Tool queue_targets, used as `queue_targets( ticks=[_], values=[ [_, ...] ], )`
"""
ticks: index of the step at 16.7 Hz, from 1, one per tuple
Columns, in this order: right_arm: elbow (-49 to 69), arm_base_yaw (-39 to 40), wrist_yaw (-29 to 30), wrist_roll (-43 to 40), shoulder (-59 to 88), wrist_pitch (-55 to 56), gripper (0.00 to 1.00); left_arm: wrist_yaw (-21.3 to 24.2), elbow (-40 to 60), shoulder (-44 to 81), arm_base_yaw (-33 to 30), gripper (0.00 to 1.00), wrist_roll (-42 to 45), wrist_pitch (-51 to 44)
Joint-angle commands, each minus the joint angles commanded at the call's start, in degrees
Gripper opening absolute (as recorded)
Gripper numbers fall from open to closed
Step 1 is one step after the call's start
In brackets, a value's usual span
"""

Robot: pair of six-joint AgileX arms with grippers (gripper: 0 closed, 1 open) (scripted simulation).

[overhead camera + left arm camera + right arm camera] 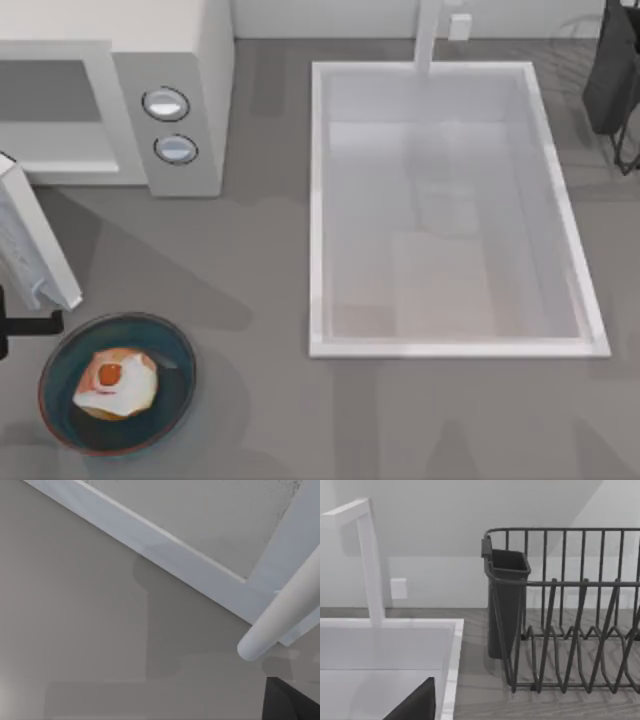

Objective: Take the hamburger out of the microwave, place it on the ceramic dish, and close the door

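white, the door (30, 240) stood swung out at the table's left beside the left gripper (25, 325) (finger state: cannot tell); the hamburger (115, 383) already sat in the ceramic dish (175, 350).

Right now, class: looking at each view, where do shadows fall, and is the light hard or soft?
Top view: soft, even light; the open door casts a broad diagonal shadow on the counter, toward the ceramic dish. Left wrist view: a blocky grey shadow lies on the counter beneath the door's frame. Right wrist view: the dish rack throws faint striped shadows.
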Motion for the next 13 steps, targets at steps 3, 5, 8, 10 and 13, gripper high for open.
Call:
queue_targets(
  ticks=[3,5,8,10,13],
  values=[
    [0.0,0.0,0.0,0.0,0.0,0.0,1.00,-0.3,3.9,5.9,-0.5,0.00,-0.2,2.5],
    [0.0,0.0,0.0,0.0,0.0,0.0,1.00,-0.5,7.4,12.7,-0.9,0.00,-0.5,4.9],
    [0.0,0.0,0.0,0.0,0.0,0.0,1.00,-1.0,12.6,22.6,-1.6,0.00,-0.9,8.6],
    [0.0,0.0,0.0,0.0,0.0,0.0,1.00,-1.2,15.3,26.6,-2.0,0.00,-1.1,10.6],
    [0.0,0.0,0.0,0.0,0.0,0.0,1.00,-1.3,16.5,28.2,-2.2,0.00,-1.2,11.5]
  ],
)
